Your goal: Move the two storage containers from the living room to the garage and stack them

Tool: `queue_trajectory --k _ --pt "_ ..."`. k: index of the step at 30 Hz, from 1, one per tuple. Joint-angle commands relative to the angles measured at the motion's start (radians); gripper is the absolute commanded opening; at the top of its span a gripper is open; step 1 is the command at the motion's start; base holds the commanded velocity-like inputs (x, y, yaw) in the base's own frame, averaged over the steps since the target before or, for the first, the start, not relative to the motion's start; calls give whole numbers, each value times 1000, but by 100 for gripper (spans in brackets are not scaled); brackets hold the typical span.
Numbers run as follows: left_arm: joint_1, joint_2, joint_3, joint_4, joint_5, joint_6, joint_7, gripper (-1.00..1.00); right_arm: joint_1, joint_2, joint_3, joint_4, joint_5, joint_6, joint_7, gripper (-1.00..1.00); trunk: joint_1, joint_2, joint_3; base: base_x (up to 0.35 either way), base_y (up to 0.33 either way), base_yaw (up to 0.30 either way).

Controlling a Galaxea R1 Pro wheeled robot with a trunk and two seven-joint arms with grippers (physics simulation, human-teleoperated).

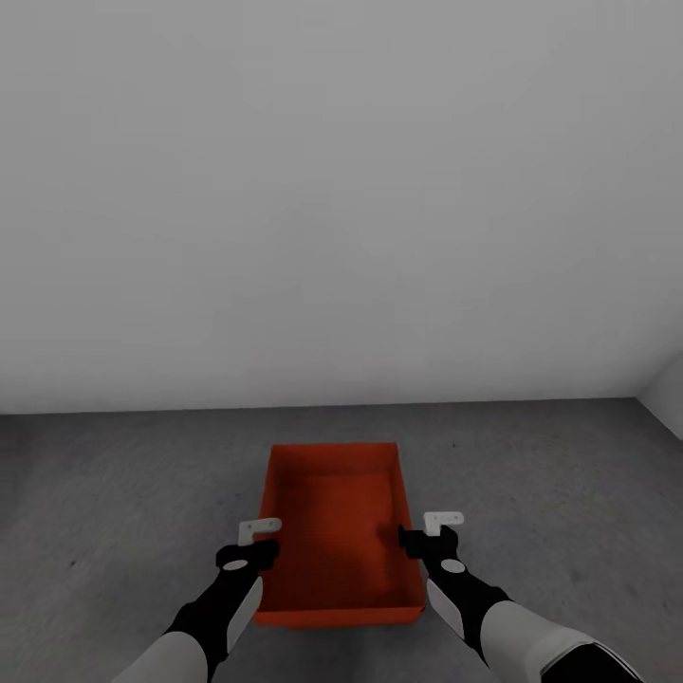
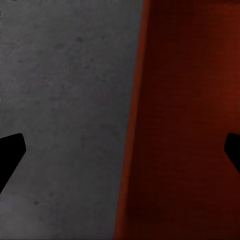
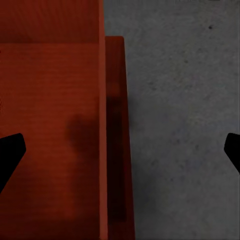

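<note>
Left end effector [image 1: 258,534]: seen at the lower left of centre in the head view, on a black-and-white forearm; the fingers are spread wide apart, straddling the left wall of the container. In the left wrist view one dark fingertip [image 2: 10,152] is set over grey concrete and the other [image 2: 233,150] over the red interior, with nothing clamped between them.

Right end effector [image 1: 432,531]: seen at the lower right of centre in the head view, likewise spread open over the right wall of the container. In the right wrist view one fingertip [image 3: 9,155] is set over the red interior and the other [image 3: 233,150] over the floor; nothing is gripped.

Storage container [image 1: 337,531]: an orange-red, open-top rectangular bin, found at the lower centre of the head view between the two end effectors, its long axis running away from the camera.

Second rim [image 3: 116,125]: in the right wrist view a lower red band is seen just outside the thin right wall [image 3: 101,125], in shadow. Whether it belongs to a second container underneath cannot be told.

Floor [image 1: 114,493]: dark grey, rough and speckled, spread across the lower third of the head view.

Wall [image 1: 341,190]: plain white, filling the upper part of the frame; a corner is seen at the far right edge.
</note>
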Motion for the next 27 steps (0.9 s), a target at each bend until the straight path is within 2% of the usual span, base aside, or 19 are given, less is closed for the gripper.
queue_trajectory --k 1,27 --pt "0 1 -3 -2 7 5 5 100 -1 0 9 1 -9 -4 -4 100 -4 7 2 0 0 0" --pt "0 6 -6 -5 6 4 5 100 -1 0 9 1 -9 -4 -3 100 -104 189 84 0 0 0"
